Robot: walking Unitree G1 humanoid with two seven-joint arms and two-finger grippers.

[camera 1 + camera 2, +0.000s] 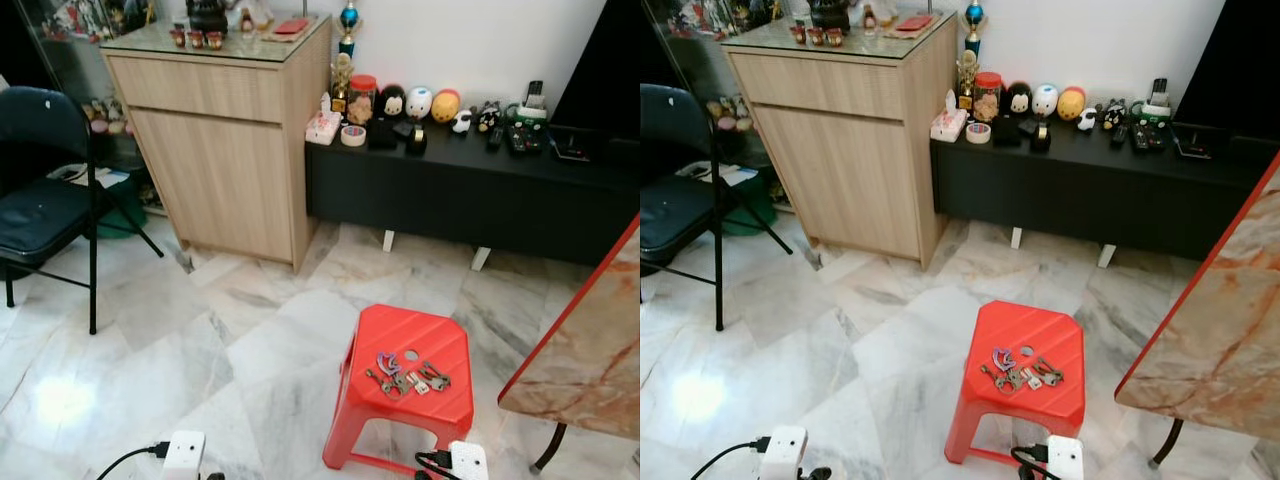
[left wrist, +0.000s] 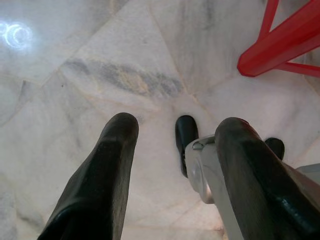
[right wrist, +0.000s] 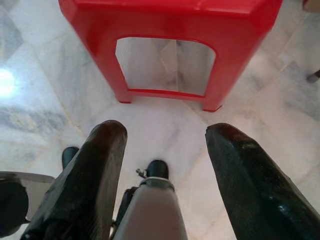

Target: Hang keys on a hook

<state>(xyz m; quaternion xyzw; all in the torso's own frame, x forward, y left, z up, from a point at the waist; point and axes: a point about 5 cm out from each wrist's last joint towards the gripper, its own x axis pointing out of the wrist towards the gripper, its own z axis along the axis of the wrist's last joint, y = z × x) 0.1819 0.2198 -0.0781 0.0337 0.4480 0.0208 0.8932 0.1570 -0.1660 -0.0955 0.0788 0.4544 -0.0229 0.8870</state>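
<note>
a bunch of metal keys with a purple ring (image 1: 404, 376) lies on top of a red plastic stool (image 1: 415, 345) standing on the white marble floor (image 1: 200, 330). behind the stool a low black table (image 1: 470, 170) carries round toy figures, a jar and remote controls, and a tall light wooden cabinet with a glass top (image 1: 225, 130) stands just beside its left end. a black folding chair (image 1: 45, 210) sits well off to the left, and the corner of a reddish marble-topped table (image 1: 590, 350) comes in on the right, near the stool.

the left hand (image 2: 175, 170) hangs low over bare floor with its black fingers (image 2: 107, 170) spread wide, holding nothing, the stool's leg off to one side. the right hand (image 3: 165, 170) hangs wide and empty too, facing the stool's side opening from about seat level; the keys lie on the seat. the wrist views show the robot's black feet on the marble.
</note>
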